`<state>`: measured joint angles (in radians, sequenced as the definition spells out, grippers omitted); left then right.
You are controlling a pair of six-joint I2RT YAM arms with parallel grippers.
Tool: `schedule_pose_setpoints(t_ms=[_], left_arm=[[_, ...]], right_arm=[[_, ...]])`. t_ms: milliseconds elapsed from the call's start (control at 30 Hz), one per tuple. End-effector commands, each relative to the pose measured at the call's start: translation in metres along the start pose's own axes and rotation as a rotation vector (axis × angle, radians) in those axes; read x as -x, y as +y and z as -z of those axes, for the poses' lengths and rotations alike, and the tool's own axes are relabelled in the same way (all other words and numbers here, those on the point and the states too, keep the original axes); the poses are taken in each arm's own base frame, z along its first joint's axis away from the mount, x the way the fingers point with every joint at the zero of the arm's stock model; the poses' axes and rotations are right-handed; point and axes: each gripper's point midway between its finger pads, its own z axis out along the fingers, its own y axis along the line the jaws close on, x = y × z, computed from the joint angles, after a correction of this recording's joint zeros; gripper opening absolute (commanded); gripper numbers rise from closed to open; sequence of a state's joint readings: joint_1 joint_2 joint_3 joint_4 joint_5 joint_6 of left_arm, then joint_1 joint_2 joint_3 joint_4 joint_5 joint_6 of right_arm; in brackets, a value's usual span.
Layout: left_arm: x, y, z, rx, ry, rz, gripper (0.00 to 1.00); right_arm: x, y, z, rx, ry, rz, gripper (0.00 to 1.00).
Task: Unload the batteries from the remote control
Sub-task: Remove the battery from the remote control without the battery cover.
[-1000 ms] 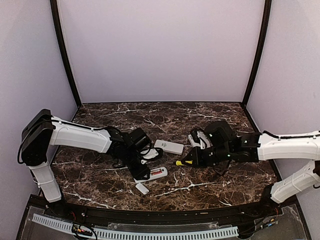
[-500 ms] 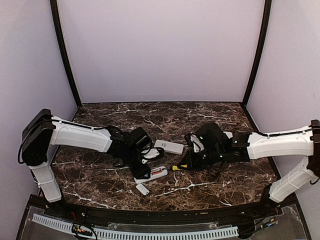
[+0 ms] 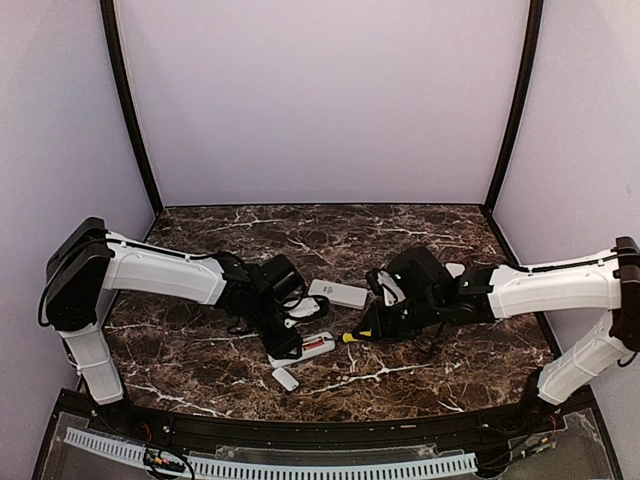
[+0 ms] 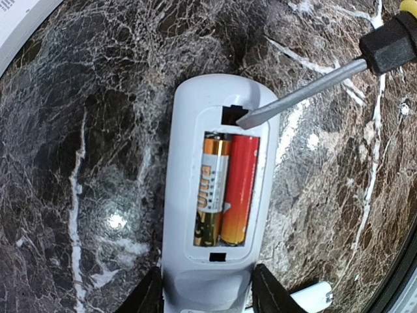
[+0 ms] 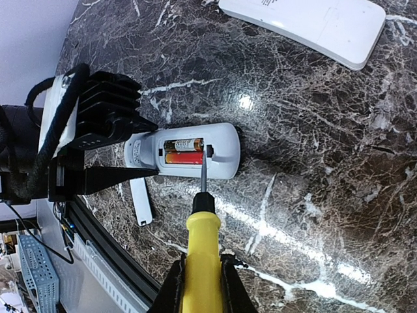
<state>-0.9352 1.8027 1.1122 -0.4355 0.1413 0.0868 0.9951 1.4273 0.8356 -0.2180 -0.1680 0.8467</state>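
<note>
Left wrist: the screwdriver [image 4: 306, 91] tip has reached the compartment end of the remote [image 4: 207, 277], beside both batteries [image 4: 225, 189] still seated inside. Clamping its handle is the right gripper [image 5: 201, 282]; the left gripper [image 4: 210, 295] pinches the remote. Prying looks next.

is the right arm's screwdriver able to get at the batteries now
Probably yes: the remote held by the left gripper is open, both batteries lie bare in it, and the screwdriver in the right gripper has its tip just past their ends with nothing between.
</note>
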Motion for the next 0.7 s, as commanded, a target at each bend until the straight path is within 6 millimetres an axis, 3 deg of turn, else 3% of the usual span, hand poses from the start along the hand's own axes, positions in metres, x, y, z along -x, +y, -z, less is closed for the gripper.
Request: schedule_pose_setpoints(t_ms=[0,133,667], left_arm=[[-0.0143,0.0009,-0.0074,-0.003,0.062,-0.002,0.47],[-0.0141,0.0005,-0.0078,-0.003,0.064,-0.005,0.49],[-0.0157,-0.0052,-0.011,-0.029,0.079,-0.017,0.4]], right_arm=[[0.0042,0.0124,0.0006,0.032,-0.008,0.017,0.0],[0.0027,0.0114,-0.0007,0.03,-0.001,0.015,0.0],[-0.0039,0.0116,-0.0061,0.047,0.027,0.006,0.0]])
